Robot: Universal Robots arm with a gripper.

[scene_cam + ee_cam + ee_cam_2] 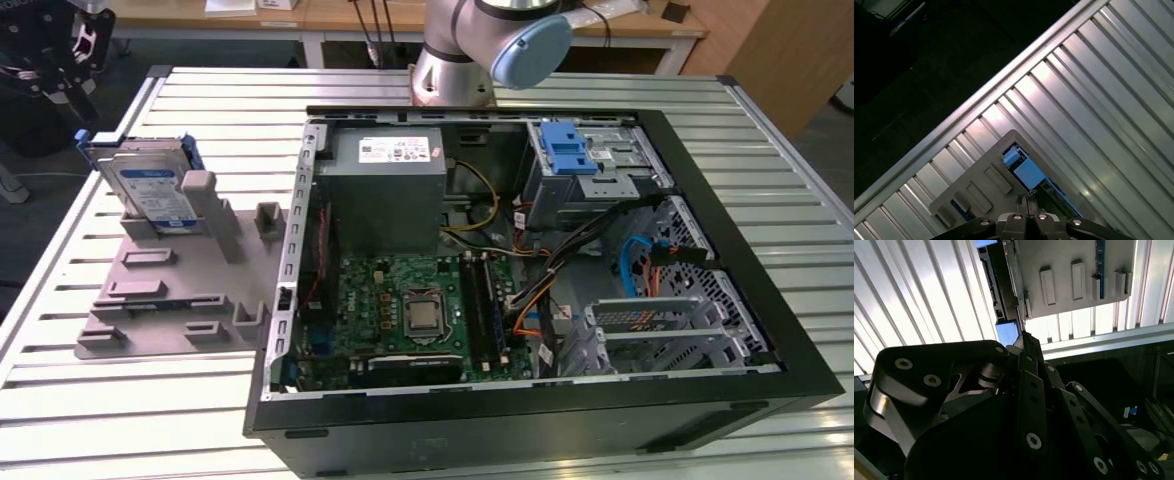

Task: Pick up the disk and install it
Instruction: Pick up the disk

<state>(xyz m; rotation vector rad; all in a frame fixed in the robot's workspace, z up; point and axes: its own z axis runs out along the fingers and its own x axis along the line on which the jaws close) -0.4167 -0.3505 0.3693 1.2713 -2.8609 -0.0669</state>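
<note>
The disk (144,188), silver-grey with a white-and-blue label and a blue carrier, stands on edge in a grey holder block (174,290) on the slatted table, at the exterior view's left. My black gripper (56,70) hangs above and beyond it, apart from it. In both wrist views the fingers are pressed together with nothing between them. The first wrist view looks down past the gripper (1026,204) at the disk's blue top edge (1025,171) in the holder (986,182). In the second wrist view the gripper (1022,336) sits beside a blue bit of the carrier (1006,332).
An open black computer case (534,420) lies beside the holder, with a grey power supply box (387,190), a motherboard (414,310) and a metal drive cage with a blue latch (577,158). The arm's base (461,60) stands behind the case. The table's edge (979,97) borders dark floor.
</note>
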